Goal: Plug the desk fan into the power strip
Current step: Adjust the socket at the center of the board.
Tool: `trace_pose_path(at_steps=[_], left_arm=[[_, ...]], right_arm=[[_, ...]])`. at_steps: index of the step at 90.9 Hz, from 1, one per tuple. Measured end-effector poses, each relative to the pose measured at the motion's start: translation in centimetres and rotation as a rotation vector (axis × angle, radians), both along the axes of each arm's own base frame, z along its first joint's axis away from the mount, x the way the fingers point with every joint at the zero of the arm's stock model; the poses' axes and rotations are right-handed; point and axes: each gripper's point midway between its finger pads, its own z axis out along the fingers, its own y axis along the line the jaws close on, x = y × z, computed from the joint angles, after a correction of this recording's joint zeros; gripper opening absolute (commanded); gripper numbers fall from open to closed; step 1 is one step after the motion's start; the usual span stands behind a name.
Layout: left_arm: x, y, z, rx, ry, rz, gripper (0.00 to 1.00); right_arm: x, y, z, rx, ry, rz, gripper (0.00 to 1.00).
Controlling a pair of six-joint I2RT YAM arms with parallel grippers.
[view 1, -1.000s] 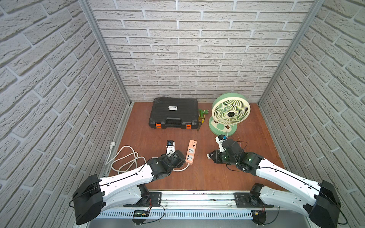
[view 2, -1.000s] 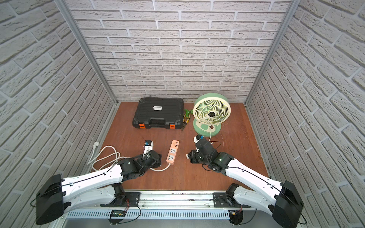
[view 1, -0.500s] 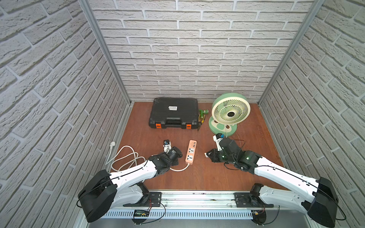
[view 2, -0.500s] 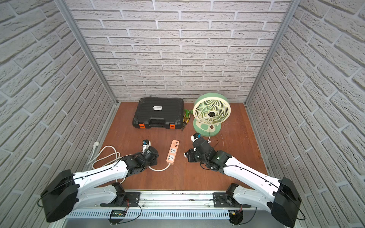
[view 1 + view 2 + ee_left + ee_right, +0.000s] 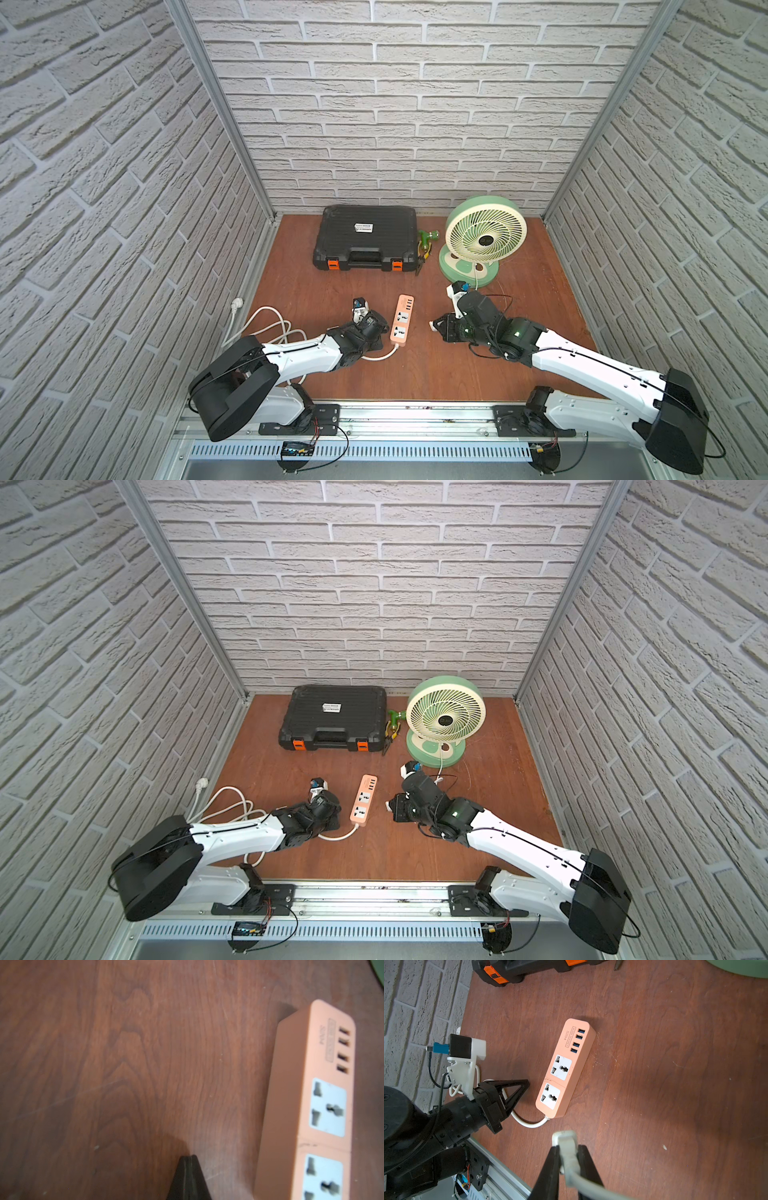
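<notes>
Right gripper (image 5: 568,1148) clamped on the small white plug (image 5: 564,1137), power strip (image 5: 564,1068) flat on the table (image 5: 415,365) near its nine o'clock, left gripper (image 5: 526,1083) pinched closed and empty at the strip's eight o'clock, desk fan (image 5: 484,237) upright toward the strip's one o'clock.

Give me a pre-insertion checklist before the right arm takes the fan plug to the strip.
1. Plug gripped: ok. The right gripper is shut on it, and the plug's head sticks out past the fingertips.
2. Sockets free: ok. Both are empty and face up.
3. Power strip braced: not ok. The left gripper is shut and sits beside the strip, apart from it.
4. Pins lined up with a socket: cannot tell. The pins are hidden.
5. Cord slack from the desk fan: cannot tell. The right arm hides most of its run.
</notes>
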Motion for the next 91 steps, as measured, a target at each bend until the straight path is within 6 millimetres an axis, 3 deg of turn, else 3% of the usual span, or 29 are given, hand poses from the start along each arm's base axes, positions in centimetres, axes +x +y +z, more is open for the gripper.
trace_pose_path(at_steps=[30, 67, 91], left_arm=[[0.9, -1.7, 0.0, -0.059, -0.033, -0.006, 0.00], [-1.0, -4.1, 0.1, -0.078, -0.020, -0.085, 0.00], [-0.5, -5.3, 0.1, -0.105, -0.044, -0.104, 0.00]], right_arm=[[0.1, 0.5, -0.8, -0.031, 0.006, 0.004, 0.03], [0.6, 1.6, -0.9, -0.049, 0.008, 0.014, 0.03], [0.4, 2.4, -1.2, -0.057, 0.002, 0.029, 0.03]])
